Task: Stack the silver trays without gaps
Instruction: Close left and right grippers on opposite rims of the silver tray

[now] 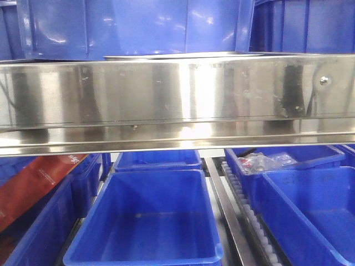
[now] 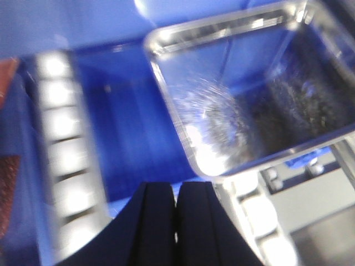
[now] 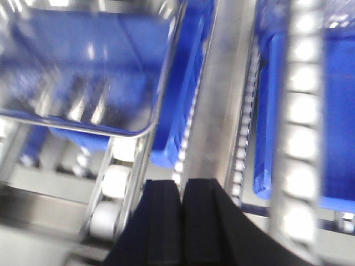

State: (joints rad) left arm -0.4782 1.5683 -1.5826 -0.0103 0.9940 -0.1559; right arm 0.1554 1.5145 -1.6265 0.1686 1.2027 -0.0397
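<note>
1. Silver tray: an open, empty pan with rounded corners, upper right of the left wrist view. It sits beside a blue bin, its near corner above white rollers. The picture is blurred.
2. Silver tray, right wrist view: upper left, with its rounded corner over a roller track. Whether this is the same tray cannot be told.
3. Left pincer: clenched, the black fingers meeting along a thin seam with nothing between them. It is near the tray's corner but apart from it.
4. Right pincer: clenched likewise and empty, below and right of the tray, clear of its rim.
5. Steel band: a polished wall spanning the whole front view; what it belongs to is unclear.
6. Blue bins: several below the band, the centre one empty.
7. Clear bag: lies in the bin at right; its contents are indistinct.
8. Red sheet: slanted, at lower left.
</note>
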